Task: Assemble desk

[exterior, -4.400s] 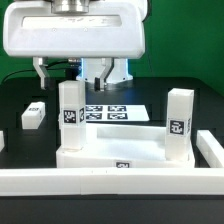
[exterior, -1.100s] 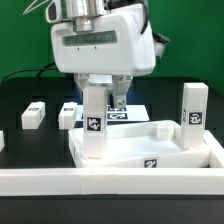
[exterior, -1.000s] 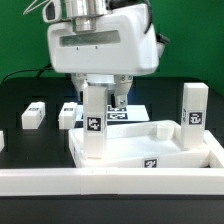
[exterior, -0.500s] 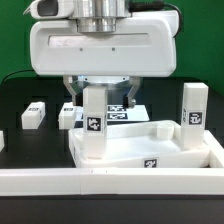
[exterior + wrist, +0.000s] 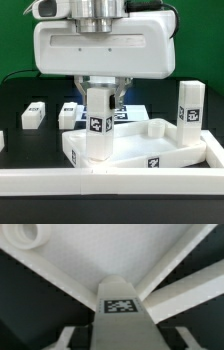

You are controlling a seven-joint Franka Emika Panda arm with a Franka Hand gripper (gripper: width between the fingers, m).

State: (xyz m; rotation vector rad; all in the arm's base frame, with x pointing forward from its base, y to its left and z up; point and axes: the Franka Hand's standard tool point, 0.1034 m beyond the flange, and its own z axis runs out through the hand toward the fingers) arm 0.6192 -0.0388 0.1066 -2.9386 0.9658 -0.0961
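The desk panel (image 5: 150,152) lies flat and slewed against the front rail. A white tagged leg (image 5: 97,125) stands upright on the panel's corner at the exterior view's left. My gripper (image 5: 100,100) comes straight down over that leg, one finger on each side of it, shut on its upper part. In the wrist view the leg (image 5: 122,314) fills the space between the fingers (image 5: 70,337), with the panel (image 5: 110,255) and a round corner socket (image 5: 25,235) beyond. A second leg (image 5: 186,115) stands on the panel's corner at the exterior view's right.
Two loose legs (image 5: 33,115) (image 5: 67,115) lie on the black table at the exterior view's left. The low white border rail (image 5: 110,183) runs along the front and up the right side. The marker board (image 5: 128,112) lies behind the panel.
The fingers have closed in on the leg. The panel has swung a little, its left corner and the leg shifting towards the exterior view's right.
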